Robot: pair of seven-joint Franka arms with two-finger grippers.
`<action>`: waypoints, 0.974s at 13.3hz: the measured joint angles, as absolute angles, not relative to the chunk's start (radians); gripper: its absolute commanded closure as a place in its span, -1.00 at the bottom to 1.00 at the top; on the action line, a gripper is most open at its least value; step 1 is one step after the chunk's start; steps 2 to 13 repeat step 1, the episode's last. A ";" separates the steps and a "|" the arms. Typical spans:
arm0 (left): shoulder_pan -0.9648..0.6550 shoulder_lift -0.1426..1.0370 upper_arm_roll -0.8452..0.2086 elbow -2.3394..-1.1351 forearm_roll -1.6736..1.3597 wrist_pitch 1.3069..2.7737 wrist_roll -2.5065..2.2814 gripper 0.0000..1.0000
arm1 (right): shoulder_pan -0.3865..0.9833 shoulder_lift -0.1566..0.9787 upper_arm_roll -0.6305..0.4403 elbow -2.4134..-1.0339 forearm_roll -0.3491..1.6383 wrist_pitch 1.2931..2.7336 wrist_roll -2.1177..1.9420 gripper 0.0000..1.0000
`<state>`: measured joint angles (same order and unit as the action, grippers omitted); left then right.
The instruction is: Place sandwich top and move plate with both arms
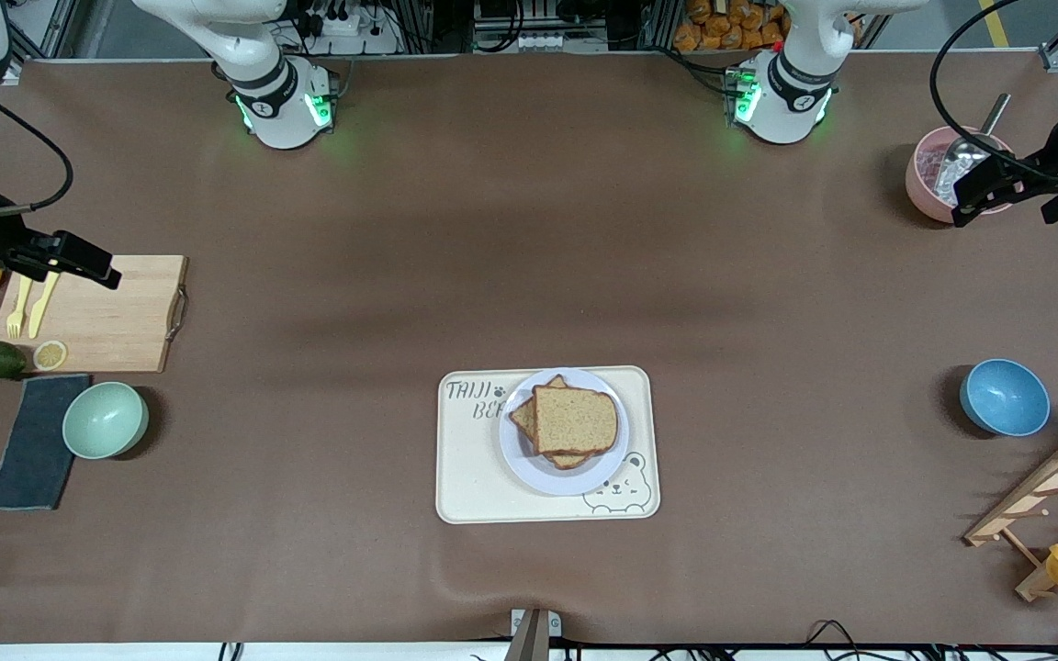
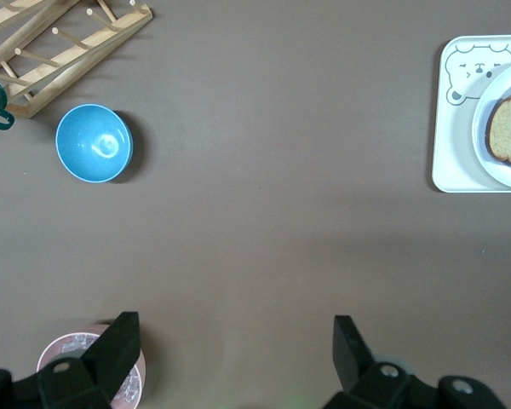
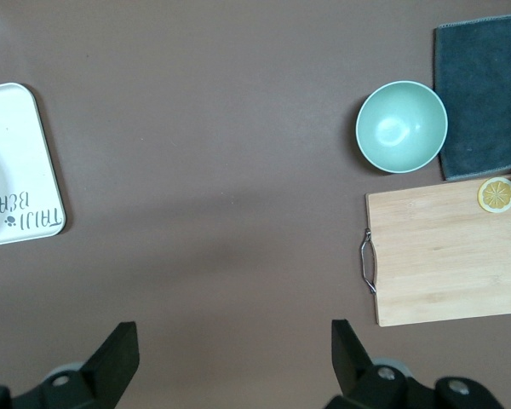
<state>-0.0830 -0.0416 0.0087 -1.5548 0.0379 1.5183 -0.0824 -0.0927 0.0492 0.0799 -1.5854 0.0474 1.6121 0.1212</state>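
The cream tray bears dark printed lettering along one edge, reading "TAIJI BEAR" with a small paw mark in the right wrist view; the front view shows it partly covered by the plate; nothing else is legible.

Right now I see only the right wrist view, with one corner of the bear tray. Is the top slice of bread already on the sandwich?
Observer: Yes. The sandwich top lies on another slice on the plate, and the plate stands on the tray.
Operator: Thank you. Where is the left end effector?
Observer: The left end effector is open, over the pink bowl at the left arm's end of the table.
Operator: Is there another thing at that end?
Observer: Yes, a blue bowl stands nearer to the front camera than the pink bowl.
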 measured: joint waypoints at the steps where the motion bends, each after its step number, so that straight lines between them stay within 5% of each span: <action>1: -0.083 -0.038 0.009 -1.555 0.038 1.524 -0.082 -1.00 | -0.093 0.049 0.080 -1.585 0.047 1.612 0.121 -1.00; 13: -0.083 -0.038 0.009 -1.555 0.038 1.524 -0.082 -1.00 | -0.093 0.049 0.080 -1.585 0.047 1.612 0.121 -1.00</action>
